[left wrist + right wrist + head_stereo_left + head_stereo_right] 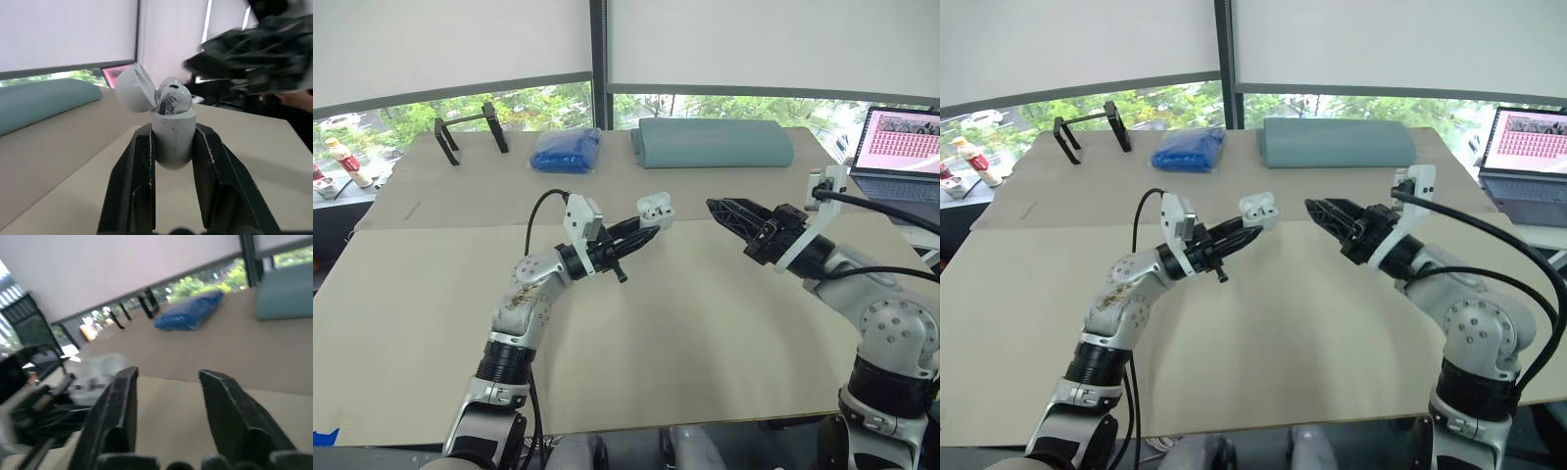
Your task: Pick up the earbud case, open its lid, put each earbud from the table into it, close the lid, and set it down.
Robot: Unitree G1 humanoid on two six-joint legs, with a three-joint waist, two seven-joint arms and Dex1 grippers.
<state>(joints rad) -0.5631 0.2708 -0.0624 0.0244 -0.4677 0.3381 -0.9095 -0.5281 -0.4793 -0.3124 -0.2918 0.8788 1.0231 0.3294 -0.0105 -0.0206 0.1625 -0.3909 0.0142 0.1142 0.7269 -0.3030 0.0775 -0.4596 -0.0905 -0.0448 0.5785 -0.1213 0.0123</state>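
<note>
We read no text anywhere, laptop screen [904, 140] far right, a pink grid too small for us, bottle label [349, 163] far left, illegible

The earbud case [173, 132] is made of smooth, shiny plastic, the fingers [129, 191] of dull black plastic. The desk [705, 333] is covered with a dull sheet.

the table [705, 343] lies bare under both arms. open air parts the case [655, 207] in the left gripper [647, 225] from the right gripper [713, 208]. along the far edge stand a rack [470, 127], blue bag [566, 151], roll [713, 143] and laptop [904, 147].
</note>
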